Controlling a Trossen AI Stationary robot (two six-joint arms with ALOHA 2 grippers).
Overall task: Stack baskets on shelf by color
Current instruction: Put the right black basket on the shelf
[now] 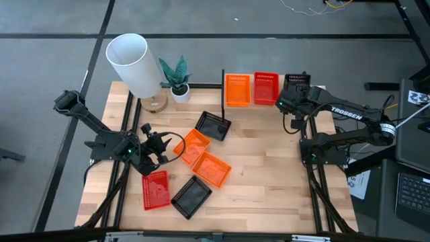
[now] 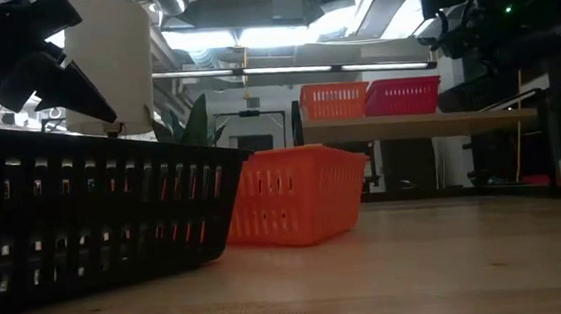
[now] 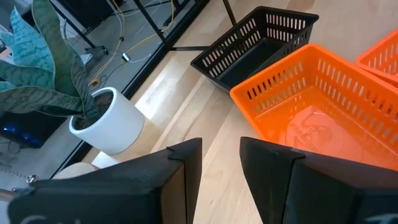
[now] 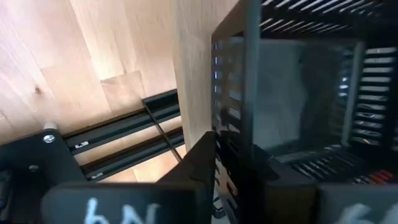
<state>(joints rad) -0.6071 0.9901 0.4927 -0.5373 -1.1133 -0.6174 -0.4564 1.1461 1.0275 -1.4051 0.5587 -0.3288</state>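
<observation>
The shelf (image 1: pixel 282 105) stands at the table's far edge with an orange basket (image 1: pixel 237 89) and a red basket (image 1: pixel 266 87) side by side on it. My right gripper (image 1: pixel 295 96) is shut on a black basket (image 1: pixel 298 81) at the shelf's right end. My left gripper (image 3: pixel 221 177) is open and hovers left of an orange basket (image 1: pixel 193 145) on the table, touching nothing. Also resting on the table are a black basket (image 1: pixel 213 126), a second orange basket (image 1: pixel 212 169), a red basket (image 1: pixel 156 189) and another black basket (image 1: pixel 191 196). My right gripper has the black basket by its near side wall (image 4: pixel 231 106). One finger (image 4: pixel 198 163) is outside the wall and the other seems to be inside, though it is dark and hard to make out. The fingers come from the near side, above the shelf. The basket's bottom looks level over the shelf plank (image 4: pixel 191 68).
A white cylinder (image 1: pixel 132 64) on a round wooden base and a potted plant (image 1: pixel 177 83) stand at the far left of the table. Bare wood lies in the middle and near right of the tabletop (image 1: pixel 269 175). In the low view the nearest black basket (image 2: pixel 84 213) fills the foreground.
</observation>
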